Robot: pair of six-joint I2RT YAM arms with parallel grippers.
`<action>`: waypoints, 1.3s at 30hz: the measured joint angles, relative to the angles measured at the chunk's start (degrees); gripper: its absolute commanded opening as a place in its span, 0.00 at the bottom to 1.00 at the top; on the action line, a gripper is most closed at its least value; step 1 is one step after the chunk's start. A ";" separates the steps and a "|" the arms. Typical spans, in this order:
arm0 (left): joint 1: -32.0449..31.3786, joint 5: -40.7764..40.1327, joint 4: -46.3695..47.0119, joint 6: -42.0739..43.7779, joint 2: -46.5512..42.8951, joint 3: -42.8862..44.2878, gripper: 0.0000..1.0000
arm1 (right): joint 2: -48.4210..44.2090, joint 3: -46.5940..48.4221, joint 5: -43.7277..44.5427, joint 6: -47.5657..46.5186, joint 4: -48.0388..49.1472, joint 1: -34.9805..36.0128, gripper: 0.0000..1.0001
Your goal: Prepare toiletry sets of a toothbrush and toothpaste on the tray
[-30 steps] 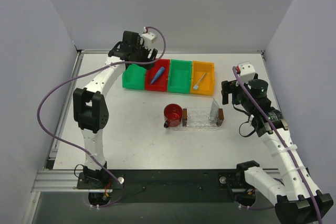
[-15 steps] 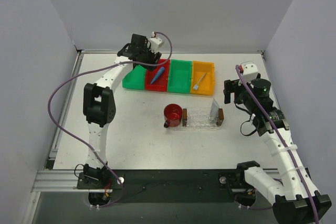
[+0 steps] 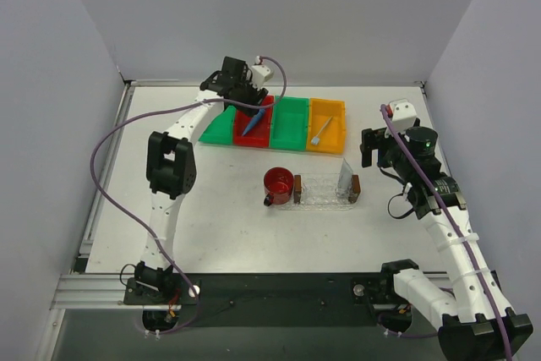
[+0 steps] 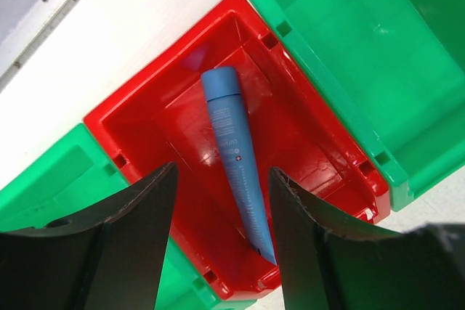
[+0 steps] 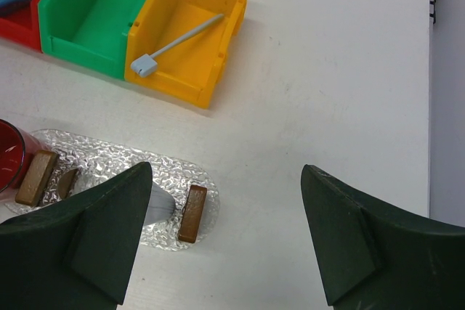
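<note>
left gripper (image 4: 222,172) hangs over the red bin (image 4: 145,117), jaws apart and empty; right gripper (image 5: 225,172) also open and empty, but off to the right. the blue toothpaste (image 4: 231,136) lies 11 to 5 o'clock: better square the wrist to it, then descend.

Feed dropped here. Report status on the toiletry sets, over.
Left gripper open, straddling blue toothpaste in red bin, not gripping. Right gripper open, empty. Toothbrush in yellow bin. Nothing in the way.
</note>
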 measured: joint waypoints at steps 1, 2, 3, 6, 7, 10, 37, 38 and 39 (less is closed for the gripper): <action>-0.09 -0.02 -0.22 0.11 0.50 0.17 0.63 | 0.00 0.00 0.00 0.02 0.00 -0.13 0.78; -0.13 -0.02 -0.50 0.24 0.98 0.31 0.63 | 0.00 0.00 -0.02 0.02 0.00 -0.20 0.78; -0.17 -0.02 -0.70 0.35 1.40 0.33 0.63 | 0.00 0.00 -0.02 0.02 0.00 -0.31 0.78; -0.26 -0.04 -1.53 0.87 2.43 0.35 0.63 | 0.00 0.00 -0.15 0.02 0.00 -0.46 0.78; -0.31 -0.07 -1.84 1.01 2.69 0.35 0.64 | 0.00 0.00 -0.20 0.02 0.00 -0.46 0.78; -0.39 -0.11 -2.40 1.27 3.23 0.35 0.64 | 0.00 0.00 -0.22 0.02 0.00 -0.50 0.78; -3.54 -7.82 -2.34 3.69 7.89 1.55 0.66 | 0.74 -0.31 -1.27 0.07 0.00 -2.05 0.77; -3.63 -8.26 -2.34 3.96 7.96 1.64 0.66 | 0.74 -0.37 -1.31 0.07 -0.02 -2.05 0.78; -3.69 -8.63 -2.34 4.20 8.07 1.77 0.66 | 0.74 -0.39 -1.42 0.07 -0.02 -2.05 0.77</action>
